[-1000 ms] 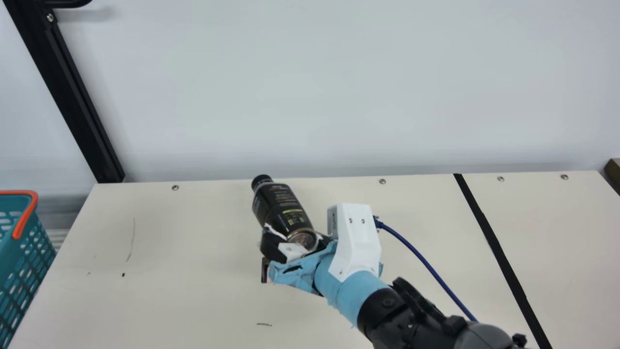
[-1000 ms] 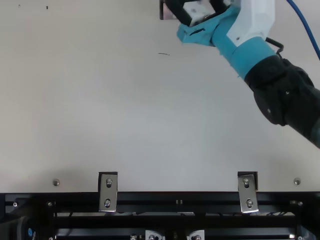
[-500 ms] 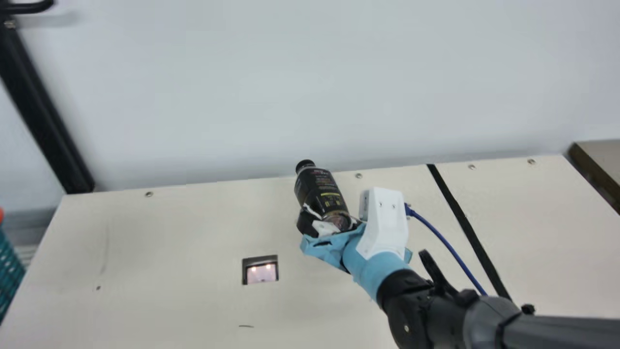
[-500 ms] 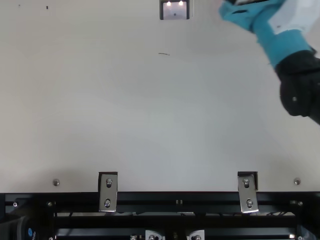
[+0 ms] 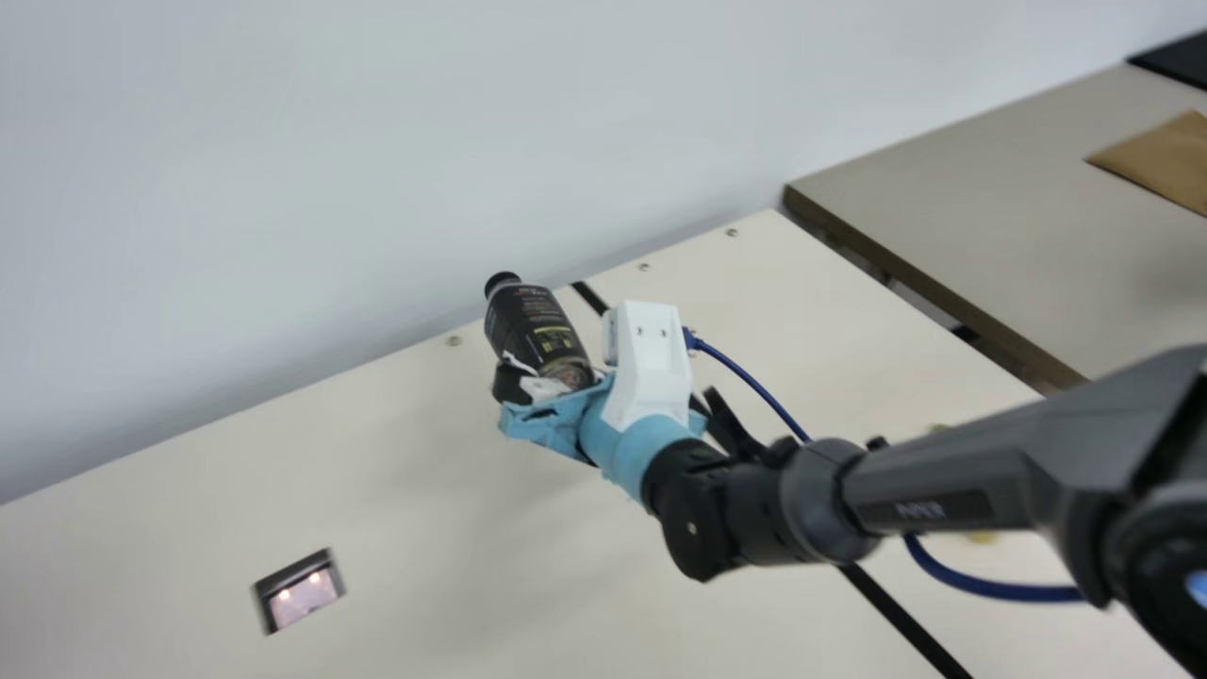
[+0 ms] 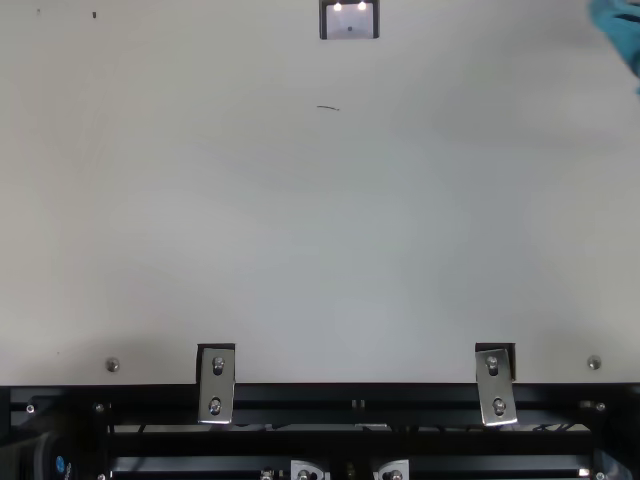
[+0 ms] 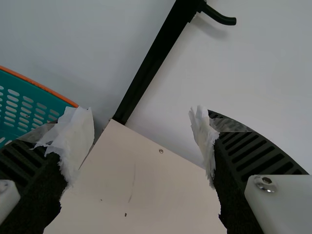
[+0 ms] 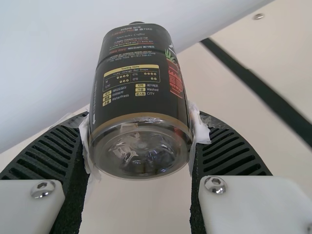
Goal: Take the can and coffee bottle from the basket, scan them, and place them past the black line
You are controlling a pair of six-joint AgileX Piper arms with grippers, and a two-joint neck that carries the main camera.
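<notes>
In the main view my right gripper holds the dark coffee bottle by its base end, cap tilted up and away, left of the black line. The right wrist view has the coffee bottle squeezed between both fingers of my right gripper, with the black line to one side. In the left wrist view my left gripper is open with nothing between its fingers; beyond one finger stands the teal basket, its contents hidden.
A scanner window is set into the table. Behind the table rises a pale wall. Past the table's right edge is another table with a brown sheet. A blue cable trails from the right arm.
The right arm has carried the coffee bottle rightward, away from over the scanner window and closer to the black line. The neck camera has turned to the right.
</notes>
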